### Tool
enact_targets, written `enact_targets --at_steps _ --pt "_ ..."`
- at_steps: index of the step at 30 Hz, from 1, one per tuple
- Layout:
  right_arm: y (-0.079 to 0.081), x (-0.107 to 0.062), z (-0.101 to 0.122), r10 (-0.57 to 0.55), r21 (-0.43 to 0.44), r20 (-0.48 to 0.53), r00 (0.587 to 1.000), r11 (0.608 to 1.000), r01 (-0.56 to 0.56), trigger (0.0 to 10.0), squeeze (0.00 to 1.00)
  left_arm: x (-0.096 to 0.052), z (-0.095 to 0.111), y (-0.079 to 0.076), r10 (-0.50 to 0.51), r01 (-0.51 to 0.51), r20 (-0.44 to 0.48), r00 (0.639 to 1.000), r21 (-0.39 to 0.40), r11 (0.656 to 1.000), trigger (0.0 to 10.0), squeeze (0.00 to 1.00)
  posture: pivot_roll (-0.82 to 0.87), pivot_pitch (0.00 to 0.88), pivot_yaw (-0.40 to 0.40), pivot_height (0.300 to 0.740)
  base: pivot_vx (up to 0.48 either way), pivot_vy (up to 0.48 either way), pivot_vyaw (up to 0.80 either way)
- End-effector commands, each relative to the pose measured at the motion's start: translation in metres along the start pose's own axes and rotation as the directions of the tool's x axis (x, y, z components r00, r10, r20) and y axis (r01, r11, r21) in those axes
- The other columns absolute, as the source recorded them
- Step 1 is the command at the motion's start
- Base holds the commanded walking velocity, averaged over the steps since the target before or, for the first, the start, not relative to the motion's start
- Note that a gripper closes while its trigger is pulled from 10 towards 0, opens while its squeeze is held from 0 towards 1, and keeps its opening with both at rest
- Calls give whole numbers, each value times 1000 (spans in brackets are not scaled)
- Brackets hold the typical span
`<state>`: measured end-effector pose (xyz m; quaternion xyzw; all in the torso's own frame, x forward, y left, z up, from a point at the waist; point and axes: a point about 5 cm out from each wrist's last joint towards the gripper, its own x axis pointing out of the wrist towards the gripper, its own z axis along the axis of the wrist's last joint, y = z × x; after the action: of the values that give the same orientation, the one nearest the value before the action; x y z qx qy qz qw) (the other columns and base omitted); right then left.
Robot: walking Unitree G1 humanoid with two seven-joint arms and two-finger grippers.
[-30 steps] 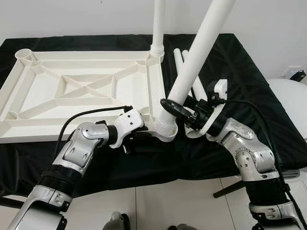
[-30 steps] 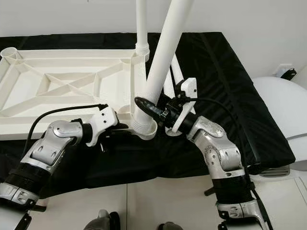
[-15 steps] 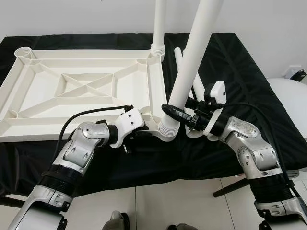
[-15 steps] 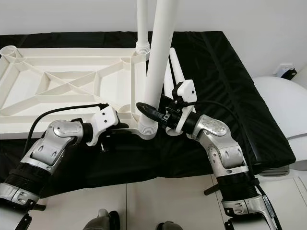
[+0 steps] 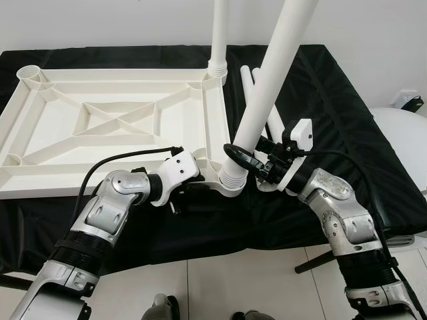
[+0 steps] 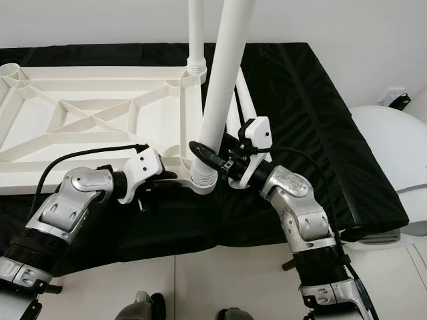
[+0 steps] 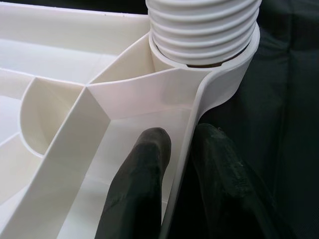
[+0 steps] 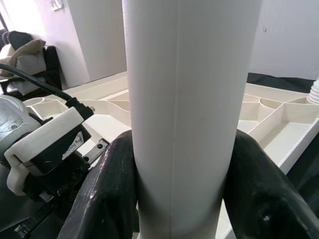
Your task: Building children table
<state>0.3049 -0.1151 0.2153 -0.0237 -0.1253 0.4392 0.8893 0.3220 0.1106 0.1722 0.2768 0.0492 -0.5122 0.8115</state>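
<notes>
tabletop point(image 5: 113, 120) lies upside down on the black cloth point(image 5: 333, 87), near its left edge. right gripper point(image 6: 212, 155) is clamped around the white leg point(image 5: 267, 87), whose threaded end sits in the near right corner socket point(image 7: 219, 69). left gripper point(image 7: 182, 164) pinches the tabletop rim beside that socket. another leg point(image 5: 219, 33) stands in the far right corner.

The right end effector point(image 6: 212, 159) grips a white leg point(image 6: 221, 87) standing in the tabletop's point(image 6: 100, 120) near corner socket.
</notes>
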Motion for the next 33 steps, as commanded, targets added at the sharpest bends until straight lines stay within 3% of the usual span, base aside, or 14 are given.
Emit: enact_targets --at_steps 1,6,17,23,33 --pt "0 -7 -27 -62 38 -126 990 997 67 10000 0 5 -2 -9 -8 8 7 1000 -20 1000 10000 0 -24 222 -17 740 0 0 0" --pt "11 3 -16 -186 24 -52 981 982 187 10000 0 5 -2 -10 -6 6 10 1000 -28 1000 10000 0 -28 221 -22 740 0 0 0" --pt "33 8 -5 -287 20 19 958 958 286 10000 0 5 -1 -12 -7 7 13 1000 -30 1000 10000 0 -28 223 -23 740 0 0 0" --pt "46 0 -7 -321 28 31 947 947 320 10000 0 3 0 -12 -5 5 12 1000 -30 1000 10000 0 -31 229 -20 740 0 0 0" --pt "45 -15 -13 -369 2 36 929 929 369 10000 0 3 0 -11 -6 6 13 1000 -31 1000 10000 0 -35 237 -10 740 0 0 0"
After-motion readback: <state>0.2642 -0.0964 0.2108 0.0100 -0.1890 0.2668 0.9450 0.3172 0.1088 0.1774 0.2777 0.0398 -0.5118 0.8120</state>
